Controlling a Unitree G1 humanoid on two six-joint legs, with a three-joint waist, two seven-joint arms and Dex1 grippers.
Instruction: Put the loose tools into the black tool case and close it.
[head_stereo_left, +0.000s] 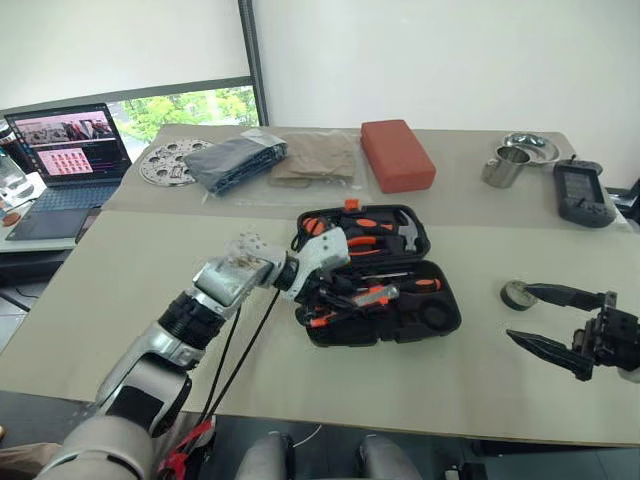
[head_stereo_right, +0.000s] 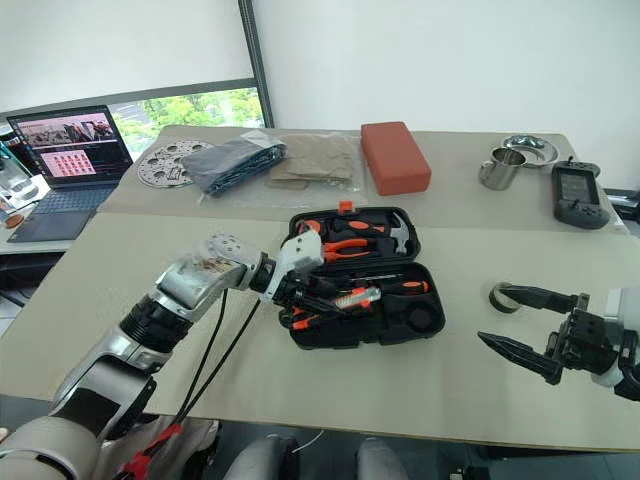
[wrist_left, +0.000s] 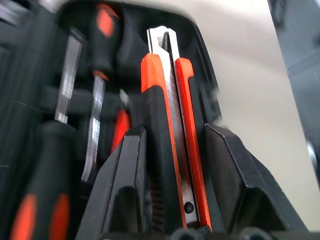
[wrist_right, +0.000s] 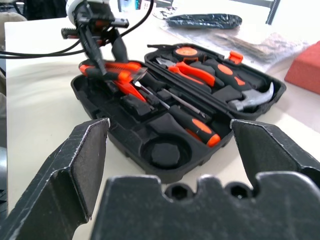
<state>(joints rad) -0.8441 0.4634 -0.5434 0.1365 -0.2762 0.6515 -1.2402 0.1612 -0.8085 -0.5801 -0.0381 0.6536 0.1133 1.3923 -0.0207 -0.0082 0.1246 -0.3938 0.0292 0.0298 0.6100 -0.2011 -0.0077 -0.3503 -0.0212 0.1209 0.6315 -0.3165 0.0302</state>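
Utility knife (wrist_left: 172, 130), clamped in left gripper (head_stereo_right: 300, 290) over the open tool case (head_stereo_left: 440, 325) mid-table, may miss its slot; right gripper (head_stereo_right: 520, 322) gapes empty.

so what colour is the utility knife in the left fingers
Orange and black utility knife, clearest in the left wrist view.

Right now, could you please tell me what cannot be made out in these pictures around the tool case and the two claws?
- Utility knife held in the left claw: in the left wrist view its rear end is cut off by the picture edge.
- Slot under the knife: hidden by the left claw in the head views.
- Screwdrivers in the black tool case: blurred in the left wrist view.
- Grey roll: partly covered by the open right claw.
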